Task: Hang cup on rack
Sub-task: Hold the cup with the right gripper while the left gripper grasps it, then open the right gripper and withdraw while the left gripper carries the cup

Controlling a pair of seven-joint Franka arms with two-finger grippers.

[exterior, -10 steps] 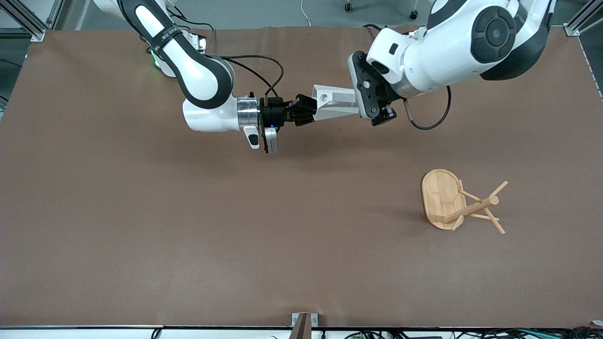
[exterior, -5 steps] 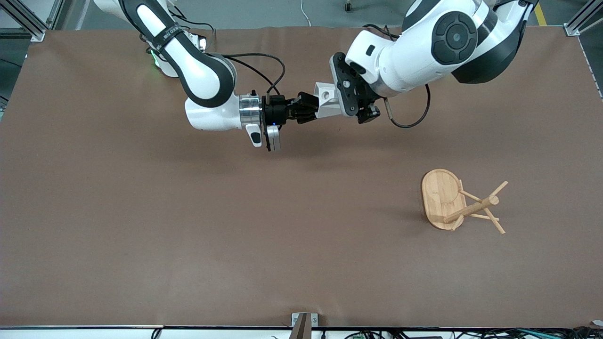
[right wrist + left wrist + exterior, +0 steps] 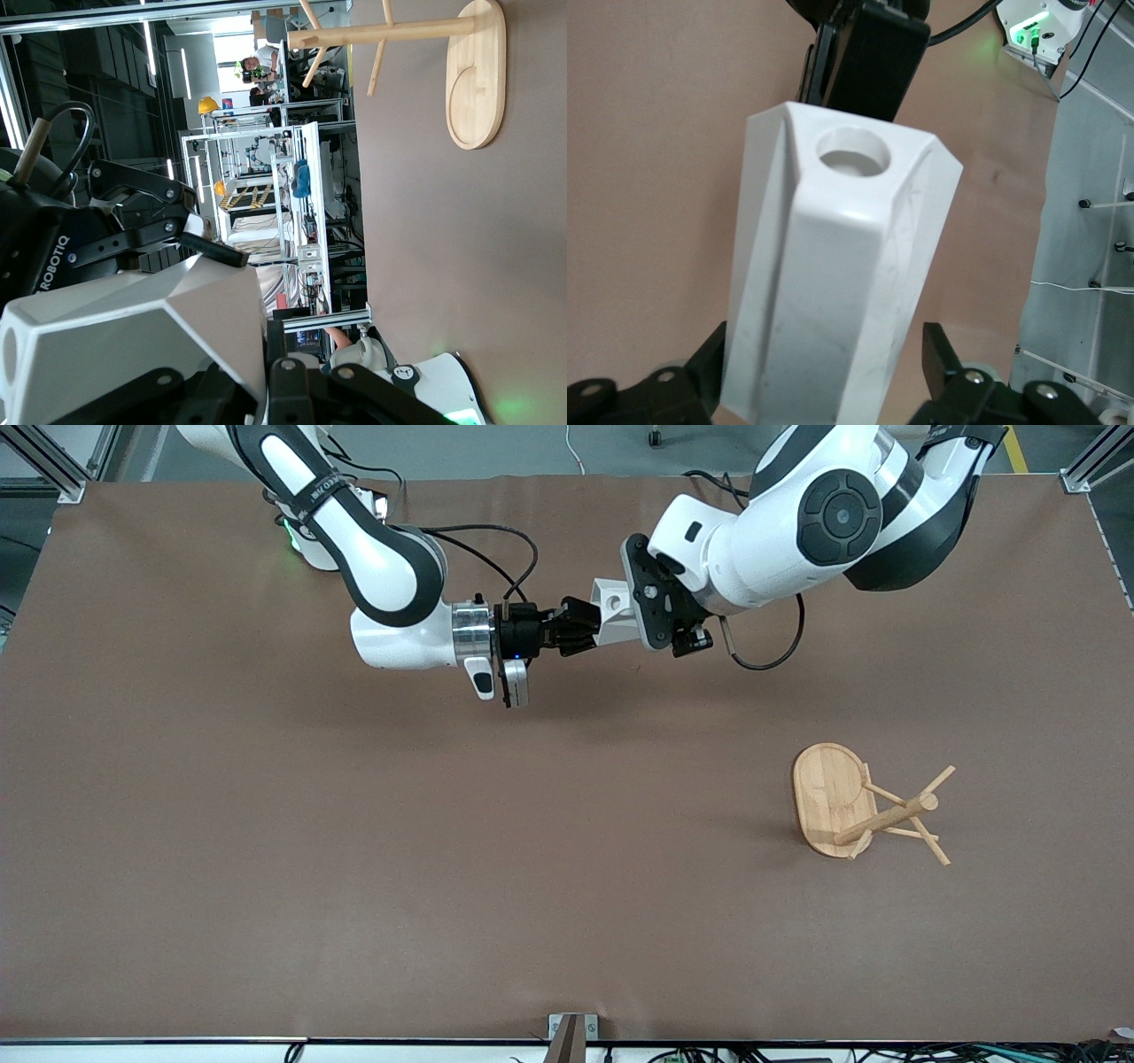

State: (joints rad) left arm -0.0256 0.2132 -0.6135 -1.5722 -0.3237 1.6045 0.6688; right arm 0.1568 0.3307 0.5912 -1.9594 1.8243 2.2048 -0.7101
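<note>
Mid-air over the table, the right gripper (image 3: 580,615) clamps the cup (image 3: 614,612); left gripper (image 3: 651,613) straddles it, fingers apart; rack (image 3: 833,797) stands at five o'clock.

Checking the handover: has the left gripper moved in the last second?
Yes. The left gripper has slid along the cup toward the right gripper, farther from the rack, which stands unmoved.

Bright even overhead light, soft shadows on the table (image 3: 266,824), sharp focus, green LED glow
</note>
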